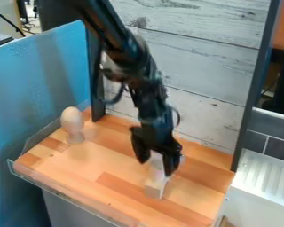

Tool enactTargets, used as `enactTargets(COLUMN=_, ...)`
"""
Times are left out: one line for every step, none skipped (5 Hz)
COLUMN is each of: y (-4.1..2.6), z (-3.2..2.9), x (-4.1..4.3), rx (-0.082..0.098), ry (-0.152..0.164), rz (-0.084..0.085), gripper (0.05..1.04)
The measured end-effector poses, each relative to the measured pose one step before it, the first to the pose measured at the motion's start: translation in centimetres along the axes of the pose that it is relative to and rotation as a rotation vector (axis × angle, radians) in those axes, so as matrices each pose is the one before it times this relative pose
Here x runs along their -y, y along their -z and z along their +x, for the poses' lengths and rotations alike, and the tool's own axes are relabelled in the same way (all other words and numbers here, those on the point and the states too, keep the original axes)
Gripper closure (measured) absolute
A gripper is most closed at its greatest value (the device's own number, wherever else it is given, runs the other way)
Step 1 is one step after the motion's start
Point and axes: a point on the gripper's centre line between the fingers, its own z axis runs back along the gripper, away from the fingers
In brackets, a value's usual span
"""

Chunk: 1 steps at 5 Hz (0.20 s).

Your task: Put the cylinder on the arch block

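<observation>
black gripper [157, 166], pale block [152, 188] below, wooden counter [85, 164]

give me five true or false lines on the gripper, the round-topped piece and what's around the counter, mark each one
1. The round-topped piece stands upright on the counter. True.
2. The gripper hangs right above the round-topped piece. False: it is well to the picture's right of it, at a pale block.
3. The blue panel is on the picture's left. True.
4. The wall behind the counter is plain red brick. False: it is made of pale wooden planks.
5. The arm comes in from the picture's top edge. True.
</observation>
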Motion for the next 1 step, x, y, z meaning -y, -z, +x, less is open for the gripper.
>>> enactTargets(y=-4.853, z=-0.257, x=-1.865, rx=0.071, ry=-0.0581, rz=-0.0335, gripper=0.082)
